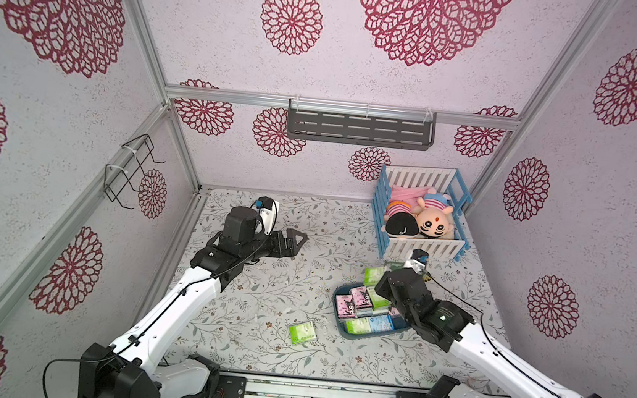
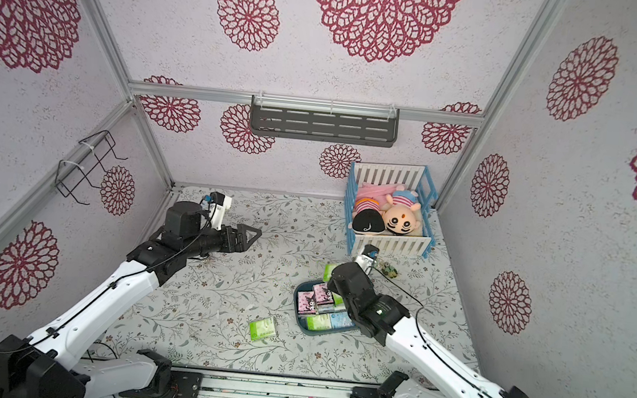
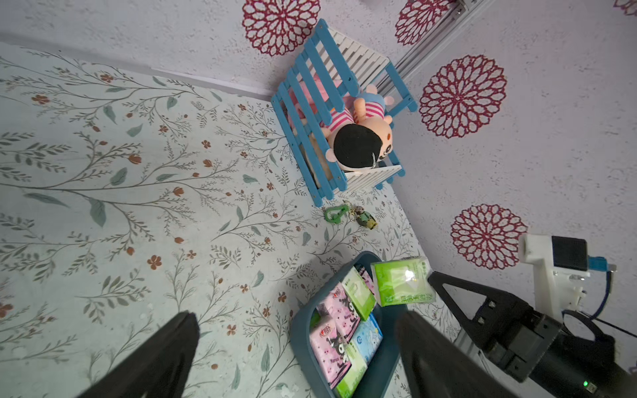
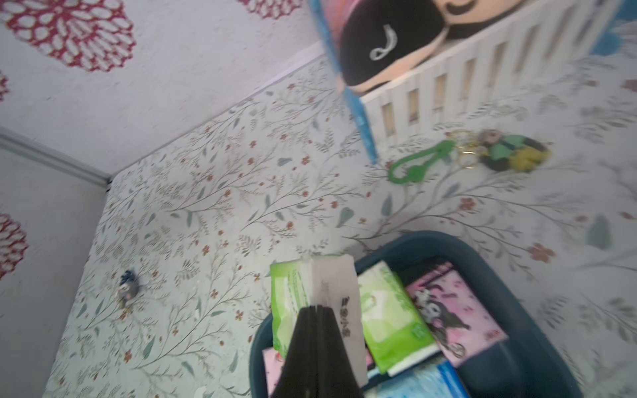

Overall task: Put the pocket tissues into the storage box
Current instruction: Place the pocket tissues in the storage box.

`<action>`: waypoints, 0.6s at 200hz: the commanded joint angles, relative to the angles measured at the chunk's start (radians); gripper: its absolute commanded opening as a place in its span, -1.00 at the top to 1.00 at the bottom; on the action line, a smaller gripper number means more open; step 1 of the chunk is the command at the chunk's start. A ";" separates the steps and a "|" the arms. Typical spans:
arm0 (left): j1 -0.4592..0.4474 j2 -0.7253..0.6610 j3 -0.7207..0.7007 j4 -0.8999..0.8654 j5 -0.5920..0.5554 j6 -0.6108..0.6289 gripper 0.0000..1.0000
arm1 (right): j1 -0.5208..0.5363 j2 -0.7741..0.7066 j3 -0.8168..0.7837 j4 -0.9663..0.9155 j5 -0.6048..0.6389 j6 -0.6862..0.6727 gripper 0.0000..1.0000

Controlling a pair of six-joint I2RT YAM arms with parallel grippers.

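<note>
Right gripper (image 4: 319, 308) is seen pinched tight on a green pack (image 4: 287, 296), gripped by its seam and hung over the far rim of the storage box (image 4: 427, 239), partly outside it. Pink, green & blue packs (image 1: 358, 303) are laid flat inside the box, w/ a bare strip of floor seen along one wall. A loose green pack (image 1: 302, 332) is seen on the table (image 1: 252, 293), apart from the box's near corner. Crib (image 1: 419, 249) & keyring (image 4: 413, 165) are set just beyond the far rim. Wide bare table is seen on the box's other side, where the left gripper (image 1: 302, 240) is held w/ jaws spread.
</note>
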 commanded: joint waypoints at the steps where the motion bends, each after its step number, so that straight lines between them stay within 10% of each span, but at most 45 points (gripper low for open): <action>1: -0.024 0.025 0.021 0.061 0.004 -0.017 -0.94 | -0.025 -0.040 -0.007 -0.170 0.140 0.131 1.00; 120: -0.035 -0.040 0.016 -0.001 -0.104 0.025 -0.94 | -0.105 -0.044 -0.192 0.123 0.244 0.064 1.00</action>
